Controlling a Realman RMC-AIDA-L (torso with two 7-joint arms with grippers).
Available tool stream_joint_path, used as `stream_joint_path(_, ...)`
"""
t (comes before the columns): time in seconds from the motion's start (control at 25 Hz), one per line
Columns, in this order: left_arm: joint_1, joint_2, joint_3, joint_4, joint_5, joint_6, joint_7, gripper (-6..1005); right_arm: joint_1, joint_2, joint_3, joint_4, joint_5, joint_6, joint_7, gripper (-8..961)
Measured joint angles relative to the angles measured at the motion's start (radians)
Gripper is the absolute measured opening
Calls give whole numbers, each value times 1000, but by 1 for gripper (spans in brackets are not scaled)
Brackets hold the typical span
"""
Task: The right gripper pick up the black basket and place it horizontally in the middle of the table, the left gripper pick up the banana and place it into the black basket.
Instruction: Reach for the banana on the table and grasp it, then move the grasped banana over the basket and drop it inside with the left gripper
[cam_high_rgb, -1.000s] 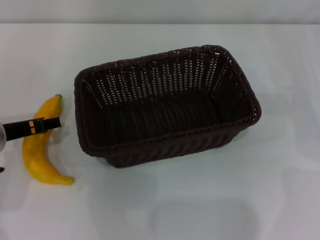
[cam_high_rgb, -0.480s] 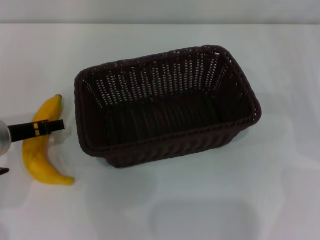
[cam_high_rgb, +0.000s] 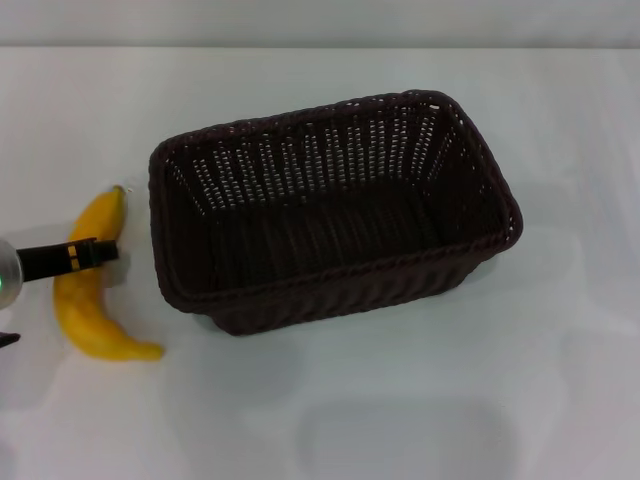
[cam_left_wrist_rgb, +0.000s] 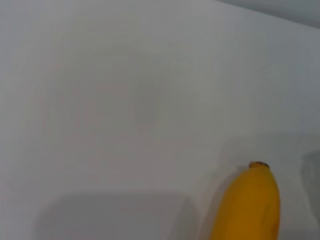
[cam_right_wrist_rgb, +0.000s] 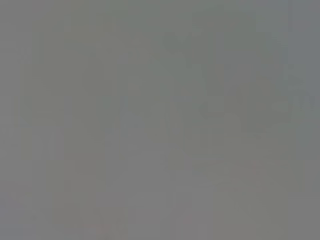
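Note:
The black basket (cam_high_rgb: 330, 235) stands open side up in the middle of the white table (cam_high_rgb: 420, 400), its long side running left to right and slightly skewed. It holds nothing. The banana (cam_high_rgb: 85, 300) lies on the table just left of the basket, its dark tip pointing away from me. My left gripper (cam_high_rgb: 90, 252), black with a yellow mark, reaches in from the left edge and lies across the banana's upper half. The left wrist view shows one end of the banana (cam_left_wrist_rgb: 250, 205) on the table. My right gripper is out of view.
The table's far edge (cam_high_rgb: 320, 46) runs along the top of the head view. White tabletop lies in front of and to the right of the basket. The right wrist view is plain grey and shows nothing.
The banana's near end has swung to the right and slightly away from me. The left gripper's tip has drawn back a little to the left. The basket has not moved.

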Motion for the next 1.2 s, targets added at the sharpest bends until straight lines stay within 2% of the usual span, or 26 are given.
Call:
stream_joint_path(0.16, -5, -1, -1, -5, 1, 4, 0, 600, 0, -1, 0, -6, 0, 0, 0, 842)
stream_joint_path(0.48, -9, 0, -18, 16, 8, 2, 6, 502, -2, 0, 0, -10, 0, 1, 0, 841)
stream_joint_path(0.72, 8, 0, -33, 64, 12, 9, 31, 502, -9, 6, 0, -10, 0, 5, 0, 841)
stream_joint_path(0.92, 58, -1, -98, 234, 13, 15, 67, 502, -14, 10, 0, -10, 0, 6, 0, 841)
stream_joint_path(1.04, 71, 0, -106, 335, 12, 21, 110, 502, -21, 11, 0, -10, 3, 8, 0, 841)
stream_joint_path(1.2, 64, -2, -94, 394, 3, 55, 181, 502, -22, 15, 0, -4, 5, 11, 0, 841)
